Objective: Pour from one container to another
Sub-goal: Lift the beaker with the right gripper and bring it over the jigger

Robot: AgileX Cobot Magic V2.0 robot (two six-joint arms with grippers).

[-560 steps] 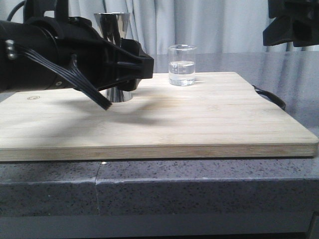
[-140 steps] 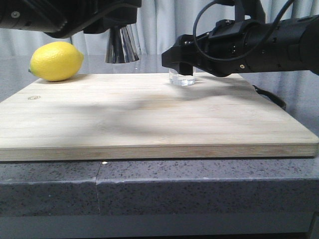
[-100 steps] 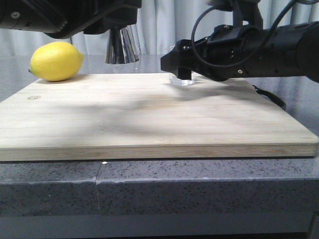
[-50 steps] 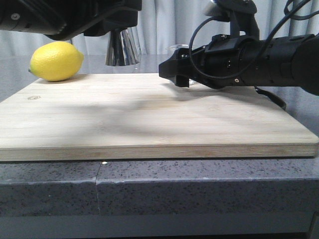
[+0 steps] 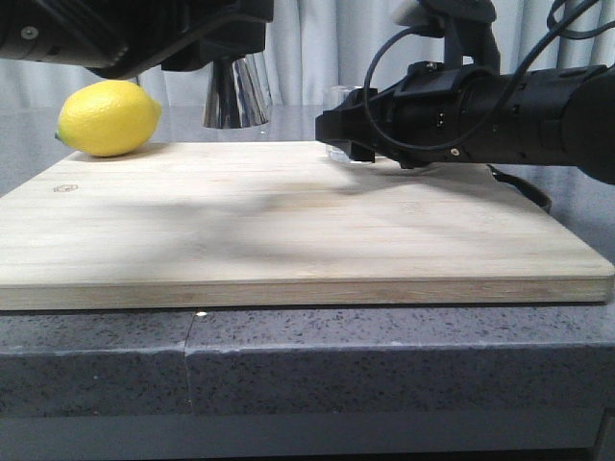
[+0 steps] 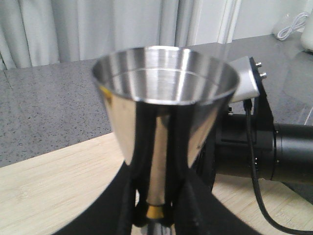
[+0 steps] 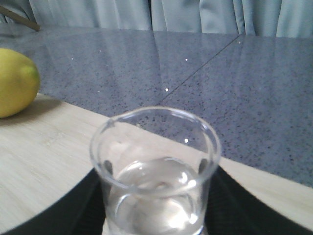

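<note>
Clear beaker [image 7: 155,175], part-filled, beside wooden board [image 5: 288,230]'s far edge

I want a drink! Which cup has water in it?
The small glass beaker in the right gripper holds clear liquid. The steel jigger in the left gripper looks empty.

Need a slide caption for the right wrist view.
Right wrist view: glass beaker of clear liquid between the right gripper fingers on the wooden board, lemon nearby.
</note>
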